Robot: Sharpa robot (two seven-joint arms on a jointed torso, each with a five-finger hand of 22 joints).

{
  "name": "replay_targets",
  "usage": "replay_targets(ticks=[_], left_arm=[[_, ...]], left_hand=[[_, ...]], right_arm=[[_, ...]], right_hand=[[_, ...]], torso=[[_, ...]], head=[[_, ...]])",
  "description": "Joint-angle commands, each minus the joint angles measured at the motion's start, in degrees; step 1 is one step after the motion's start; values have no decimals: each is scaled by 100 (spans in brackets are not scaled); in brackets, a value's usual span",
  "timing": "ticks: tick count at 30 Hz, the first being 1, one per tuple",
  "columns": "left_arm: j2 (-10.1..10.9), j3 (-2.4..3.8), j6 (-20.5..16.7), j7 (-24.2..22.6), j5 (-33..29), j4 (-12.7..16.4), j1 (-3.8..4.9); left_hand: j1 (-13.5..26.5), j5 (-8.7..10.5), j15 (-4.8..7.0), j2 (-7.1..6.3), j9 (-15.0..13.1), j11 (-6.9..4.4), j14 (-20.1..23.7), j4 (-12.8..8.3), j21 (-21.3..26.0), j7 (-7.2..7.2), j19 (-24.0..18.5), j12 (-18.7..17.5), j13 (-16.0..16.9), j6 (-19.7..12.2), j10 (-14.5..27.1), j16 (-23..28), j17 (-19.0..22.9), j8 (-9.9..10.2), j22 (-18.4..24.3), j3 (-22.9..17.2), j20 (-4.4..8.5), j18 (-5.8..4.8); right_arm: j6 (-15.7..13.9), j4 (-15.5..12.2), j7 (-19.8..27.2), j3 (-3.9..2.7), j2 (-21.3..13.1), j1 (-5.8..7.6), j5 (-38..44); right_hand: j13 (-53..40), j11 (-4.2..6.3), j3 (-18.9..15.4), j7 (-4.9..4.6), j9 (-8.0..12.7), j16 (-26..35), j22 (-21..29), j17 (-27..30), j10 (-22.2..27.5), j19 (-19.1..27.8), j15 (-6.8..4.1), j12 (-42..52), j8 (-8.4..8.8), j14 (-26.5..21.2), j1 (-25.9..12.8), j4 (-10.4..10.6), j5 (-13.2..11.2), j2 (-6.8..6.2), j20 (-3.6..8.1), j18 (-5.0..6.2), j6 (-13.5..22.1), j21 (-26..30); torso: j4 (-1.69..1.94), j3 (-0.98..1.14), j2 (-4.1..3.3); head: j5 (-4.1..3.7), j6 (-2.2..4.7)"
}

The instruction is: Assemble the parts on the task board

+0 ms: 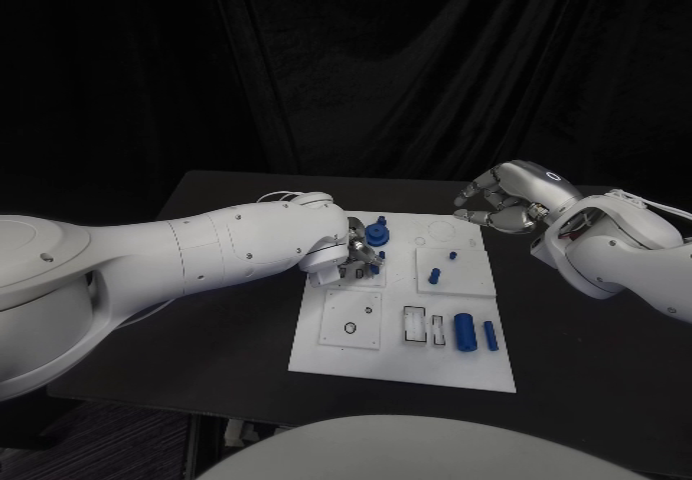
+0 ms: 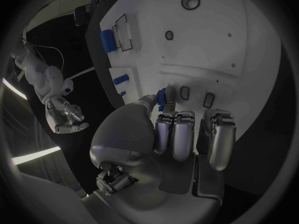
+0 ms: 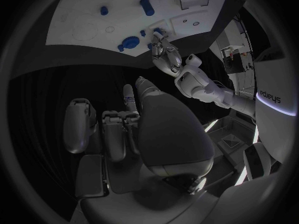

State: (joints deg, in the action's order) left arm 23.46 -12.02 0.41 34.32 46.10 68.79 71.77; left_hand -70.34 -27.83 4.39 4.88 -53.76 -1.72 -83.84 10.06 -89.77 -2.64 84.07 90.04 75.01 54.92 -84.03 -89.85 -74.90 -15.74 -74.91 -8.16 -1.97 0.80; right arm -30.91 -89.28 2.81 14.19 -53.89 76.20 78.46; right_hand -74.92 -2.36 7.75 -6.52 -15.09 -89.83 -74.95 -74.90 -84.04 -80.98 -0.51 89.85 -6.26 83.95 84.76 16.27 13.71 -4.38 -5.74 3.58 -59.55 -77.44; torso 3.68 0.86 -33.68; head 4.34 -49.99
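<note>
Task board [image 1: 404, 340]: white plate, centre of black table [image 1: 216, 330]; carries printed outlines and recessed slots.

Left robot hand [image 1: 351, 255]: low over the board's far-left part, fingers curled. The left wrist view shows a small blue peg [image 2: 161, 95] pinched at the fingertips, just beside two small dark slots [image 2: 185, 91].

Right robot hand [image 1: 502, 207]: off the board's far-right corner, above the table, fingers loosely curled, holding nothing.

Parts on board: blue flanged piece [image 1: 378, 235] standing just beside the left hand; small peg [image 1: 434, 274] and a smaller one [image 1: 453, 255] in the upper-right panel; large cylinder [image 1: 464, 331] and slim cylinder [image 1: 490, 336] lying side by side near the right edge.

Status, judged: insertion of the pinched peg in hand; most parts not yet placed.

Risks, judged:
- Peg is held only at its tip; a tilt at entry could jam it on the slot rim or flick it free.
- The hand's own fingers could come to cover the slots from above, so misalignment may go unseen.
- The flanged piece stands close; a sideways correction could topple it.
- Hard downward pressure might shift the board.
</note>
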Motion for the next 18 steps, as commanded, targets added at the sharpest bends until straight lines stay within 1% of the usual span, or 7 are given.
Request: replay_targets(ticks=[1, 2, 5, 6, 11, 14, 18], left_arm=[[21, -6, -31, -65, -9, 37, -25], [32, -6, -37, -76, -9, 46, -25], [49, -6, -32, -91, -9, 60, -26], [56, -6, -29, -97, -9, 65, -26], [99, -6, -48, -129, -9, 108, -26], [138, -6, -74, -131, -9, 150, -26], [210, -6, -120, -127, -9, 224, -26]], left_hand=[[14, -73, -6, -84, -30, 18, -616, -27, 19, 9, 554, -4, 1499, 46, -597, -15, -1510, 25, -1471, -128, -21, -64], [35, -115, -4, -150, -59, 16, -616, -49, 15, 11, 558, -4, 1499, 60, -597, -15, -1510, 40, -1475, -267, -19, -65], [37, -120, -3, -160, -64, 16, -616, -53, 14, 11, 559, -4, 1499, 62, -597, -15, -1510, 42, -1476, -290, -19, -66], [63, -135, -3, -212, -94, 14, -616, -68, 12, 13, 561, -4, 1499, 78, -597, -15, -1510, 50, -1478, -412, -18, -67], [79, -164, 1, -317, -161, 9, -616, -143, 13, 19, 561, -4, 1499, 109, -597, -15, -1510, 60, -1478, -680, -14, -66], [104, -147, 4, -373, -200, 6, -616, -181, 8, 19, 565, -4, 1499, 128, -597, -15, -1510, 62, -1483, -829, -12, -68], [115, -141, 5, -383, -209, 6, -616, -184, 6, 21, 567, -4, 1499, 137, -597, -15, -1510, 60, -1484, -855, -12, -69]], right_arm=[[52, -14, -118, -4, -4, -13, 13], [56, -13, -120, -4, -4, -13, 13], [62, -12, -126, -4, -5, -13, 13], [64, -11, -129, -4, -5, -13, 13], [70, -15, -141, -4, -11, -13, 13], [80, -16, -152, -4, -12, -13, 13], [89, -14, -162, -4, -15, -13, 13]], right_hand=[[-1508, -21, 12, -1, 3, -17, -1078, -1510, -596, -44, -7, 15, 14, 605, -4, 5, -27, 54, -5, -33, -6, -22], [-1508, -21, 12, -1, 3, -17, -1078, -1510, -596, -44, -7, 15, 14, 605, -4, 5, -27, 54, -5, -33, -6, -22], [-1508, -21, 12, -1, 3, -17, -1078, -1510, -596, -44, -7, 15, 14, 605, -4, 5, -27, 54, -5, -33, -6, -22], [-1508, -21, 12, -1, 3, -17, -1078, -1510, -596, -44, -7, 15, 14, 605, -4, 5, -27, 54, -5, -33, -6, -22], [-1508, -21, 12, -1, 3, -17, -1078, -1510, -596, -44, -7, 15, 14, 605, -4, 5, -27, 54, -5, -33, -6, -22], [-1508, -21, 12, -1, 3, -17, -1078, -1510, -596, -44, -7, 15, 14, 605, -4, 5, -27, 54, -5, -33, -6, -22], [-1508, -21, 12, -1, 3, -17, -1078, -1510, -596, -44, -7, 15, 14, 605, -4, 5, -27, 54, -5, -33, -6, -22]], torso=[[-2, 3, 0], [-2, 2, 0], [-2, 1, -1], [-1, 2, 1], [-2, 2, -1], [1, 0, 0], [0, 0, 0]], head=[[2, -1], [8, -1], [12, -1], [12, -1], [9, -1], [5, -1], [10, -1]])
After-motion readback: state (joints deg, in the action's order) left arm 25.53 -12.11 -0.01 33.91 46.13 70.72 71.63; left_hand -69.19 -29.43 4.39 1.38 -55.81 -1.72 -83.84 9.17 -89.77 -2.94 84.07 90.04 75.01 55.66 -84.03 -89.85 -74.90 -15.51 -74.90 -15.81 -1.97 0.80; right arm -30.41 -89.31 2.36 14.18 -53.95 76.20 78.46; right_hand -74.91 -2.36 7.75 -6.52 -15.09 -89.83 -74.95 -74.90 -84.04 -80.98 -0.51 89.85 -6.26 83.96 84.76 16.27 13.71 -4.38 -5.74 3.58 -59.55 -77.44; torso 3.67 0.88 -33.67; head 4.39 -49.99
